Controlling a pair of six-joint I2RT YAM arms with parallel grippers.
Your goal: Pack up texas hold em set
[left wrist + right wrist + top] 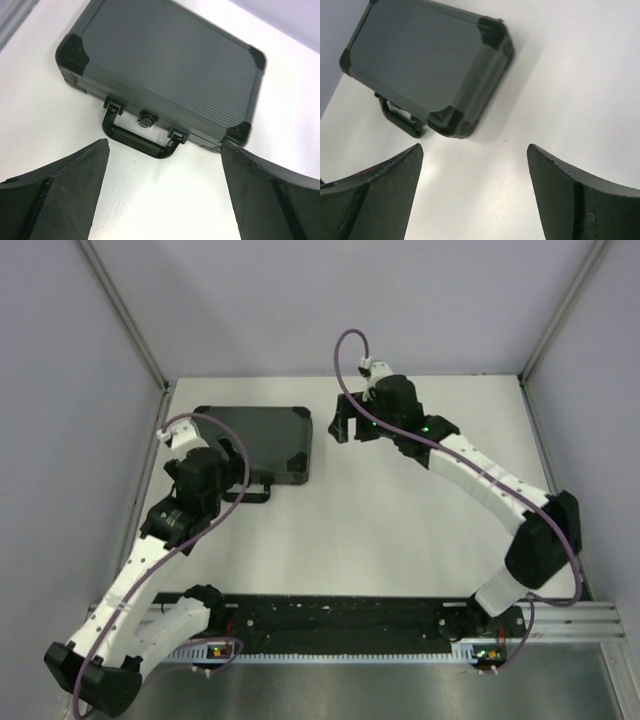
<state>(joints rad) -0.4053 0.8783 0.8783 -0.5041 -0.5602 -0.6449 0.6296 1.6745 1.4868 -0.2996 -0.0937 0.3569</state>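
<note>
So the case (255, 440) is lying flat and closed on the bench (400, 540), toward the back-left corner. Its handle (140, 142) is folded out on the near side, and no chips or cards are seen loose anywhere. The left gripper (164, 144) is spread wide with nothing in it, hovering near the handle and pointed at the case's front edge. The right gripper (475, 147) is also wide open and empty, held off the case's right end with bare bench between. Packing looks pretty much done, so the step in hand is judged to be backing off cleanly and making sure the lid (170, 60) is secured. The small latch (146, 119) above the handle can be seen from the left wrist, but whether it's actually clicked can't be told. A light press near the front edge would be advised before anything is lifted. If the case is to be picked up, the handle should be taken across its middle so the case isn't tipped. Room-wise, the left wall (90, 440) is close to the case's far-left corner, so sliding that way should be avoided. Loads of open bench is available in the middle and to the right, and withdrawals are best made upward and back toward the near edge.
</note>
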